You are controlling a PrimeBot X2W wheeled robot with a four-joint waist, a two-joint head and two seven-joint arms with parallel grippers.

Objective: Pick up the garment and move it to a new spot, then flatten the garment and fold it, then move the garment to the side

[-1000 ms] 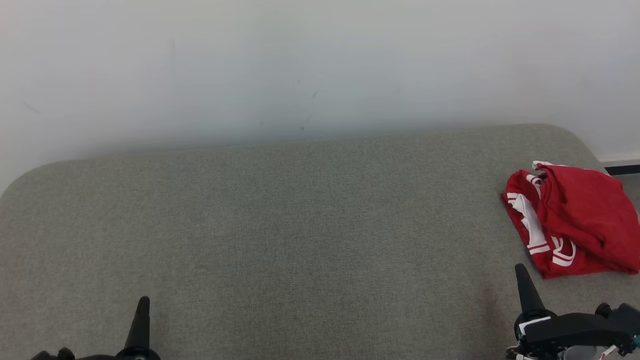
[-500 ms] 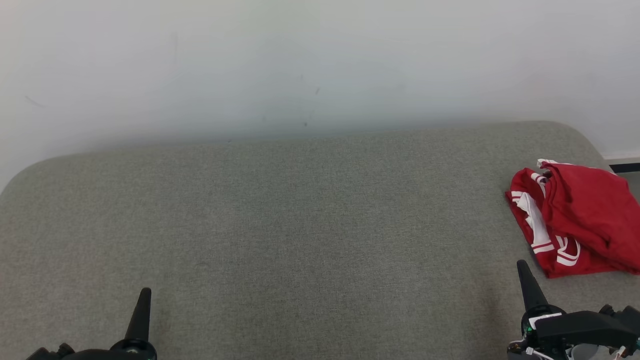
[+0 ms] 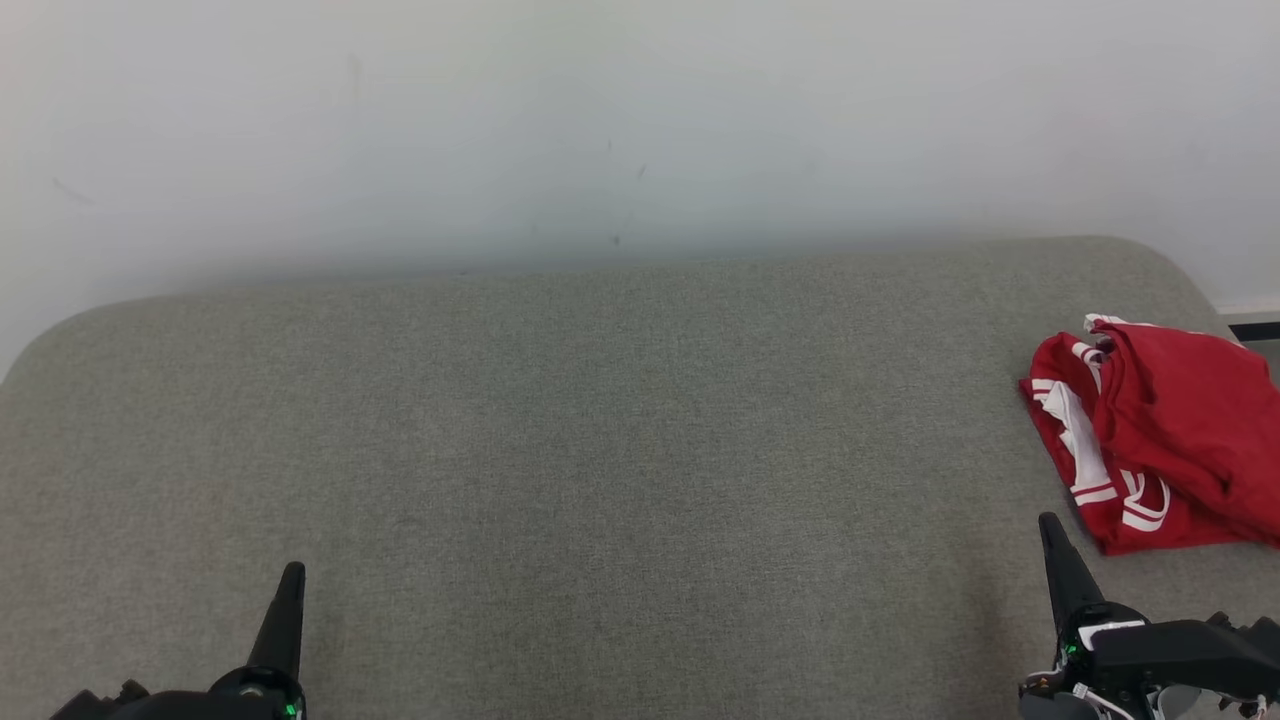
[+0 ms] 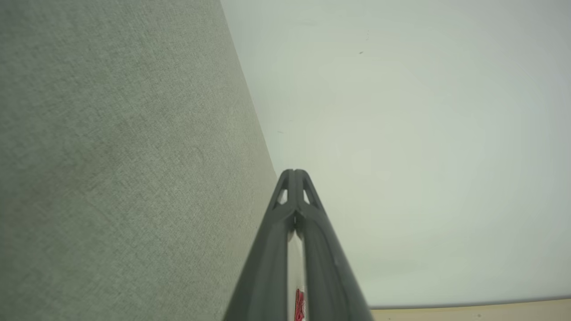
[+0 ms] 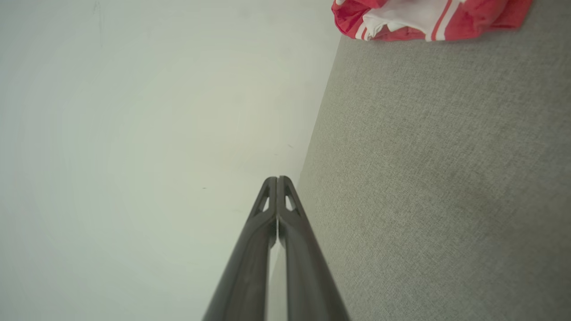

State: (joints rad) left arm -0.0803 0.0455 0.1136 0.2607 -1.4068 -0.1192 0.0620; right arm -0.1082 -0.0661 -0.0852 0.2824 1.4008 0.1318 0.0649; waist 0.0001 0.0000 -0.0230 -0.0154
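- The red garment (image 3: 1170, 430) with white stripes lies bunched in a loose heap at the far right of the grey fabric-covered worktop (image 3: 600, 450), close to its rounded right corner.
- The left hand (image 3: 291, 572) is at the near left edge, fingers pressed together and holding nothing, pointing toward the pale wall (image 3: 600, 130).
- The right hand (image 3: 1049, 522) is at the near right, also closed and empty. Its tip is near the garment's near edge but apart from it.
- From the right wrist, the closed fingers (image 5: 290, 249) reach out over the worktop, with the garment ahead and off to one side.
- A dark skirting strip (image 3: 1255, 330) shows beyond the garment.
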